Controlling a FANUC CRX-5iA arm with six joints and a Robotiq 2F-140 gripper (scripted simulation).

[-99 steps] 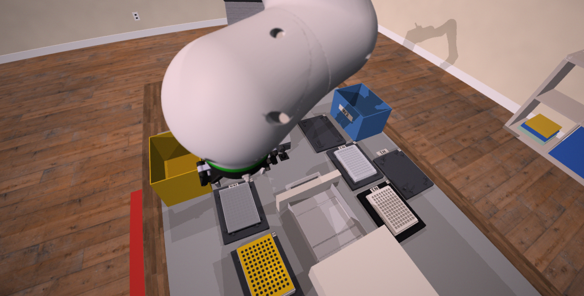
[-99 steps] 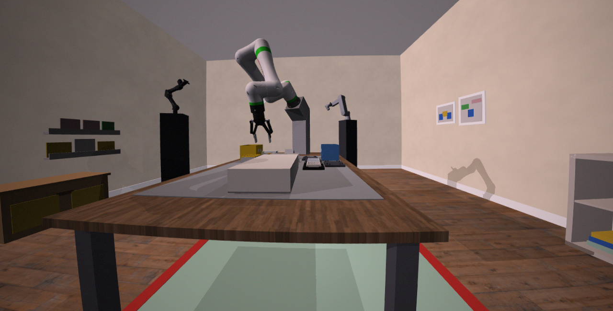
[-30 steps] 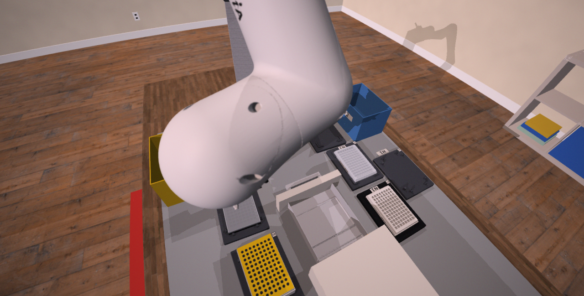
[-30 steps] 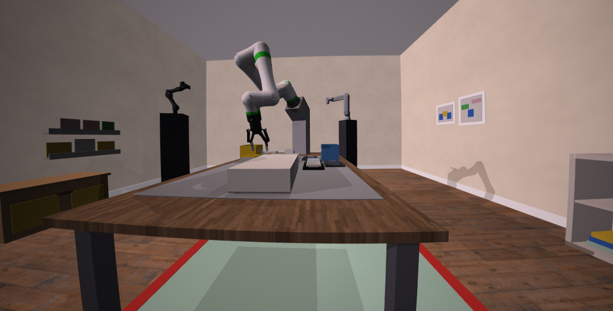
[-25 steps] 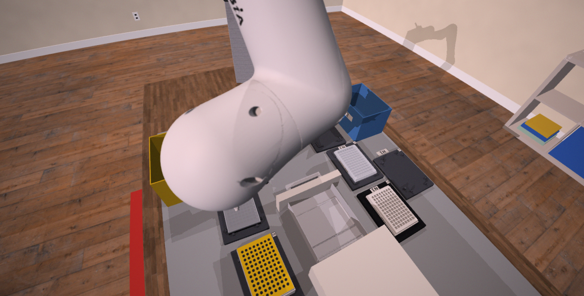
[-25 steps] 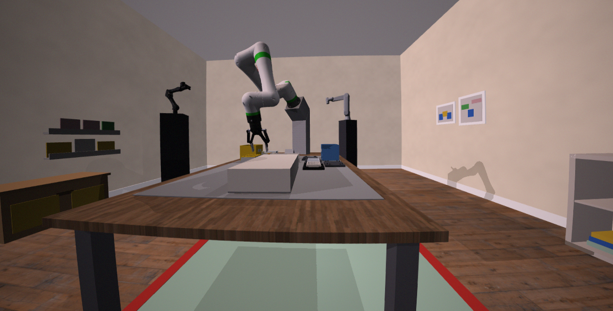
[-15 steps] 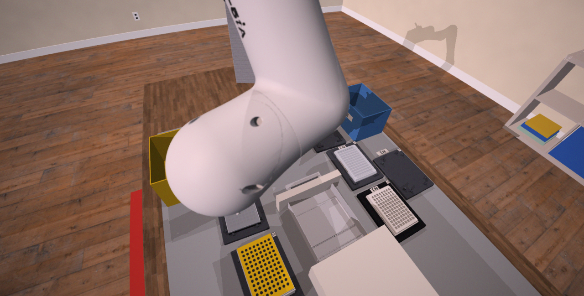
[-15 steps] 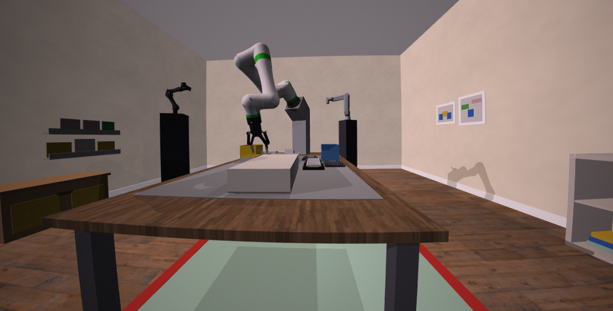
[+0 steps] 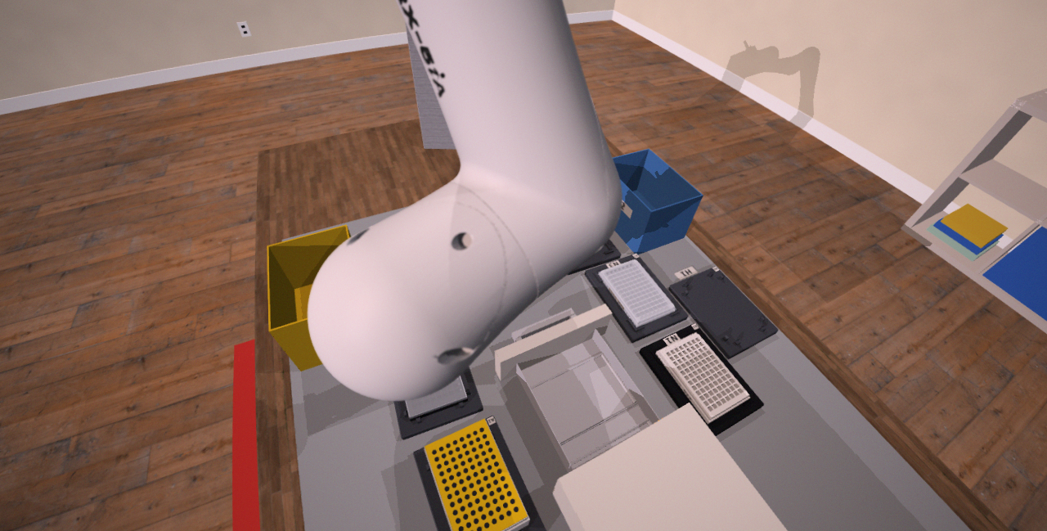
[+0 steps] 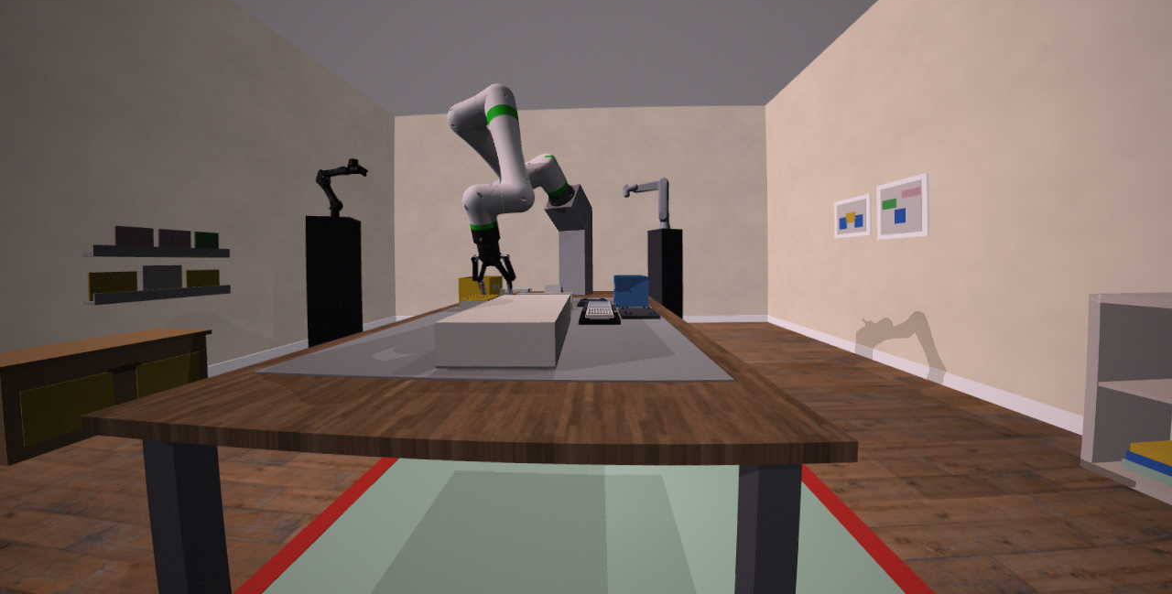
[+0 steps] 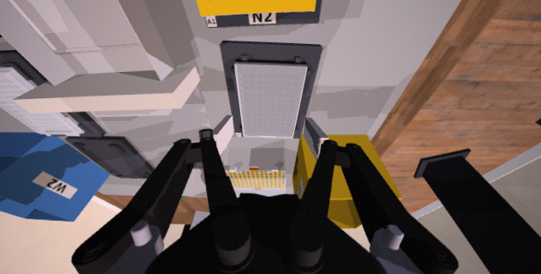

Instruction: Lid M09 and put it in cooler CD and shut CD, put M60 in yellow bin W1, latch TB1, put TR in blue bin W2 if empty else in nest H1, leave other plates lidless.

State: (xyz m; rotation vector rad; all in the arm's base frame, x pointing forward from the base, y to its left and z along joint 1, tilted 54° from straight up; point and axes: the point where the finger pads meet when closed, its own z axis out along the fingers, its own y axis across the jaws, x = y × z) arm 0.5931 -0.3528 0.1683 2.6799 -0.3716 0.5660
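Found the jaws standing fairly wide with nothing between them, hung low over the far end of the tabletop (image 10: 459,418), fingertips to either side of the tip box TB1 (image 11: 255,178) in the wrist view. Saw the plate lid (image 11: 270,98) lying flat in the lid park (image 11: 228,75), just beyond the box, and the yellow bin W1 (image 9: 286,285) right beside it. Judged the approach aimed at the lid or the box; could not tell which.

Counted nothing as done so far. Noted the white plate (image 9: 703,375) seated in its nest, not in W1. Noted the yellow tip rack (image 9: 472,480) at N2 showing only dark holes, so judged it empty and owed to the blue bin W2 (image 11: 25,181). Saw the cooler drawer (image 9: 552,341) pulled out of its housing (image 9: 658,476) with no plate visible inside. Could not make out the black STORE plate with any certainty. Took TB1's lid for unlatched, tips showing beneath. Left to do: lidding, storing, shutting, both discards, latching, then DONE.
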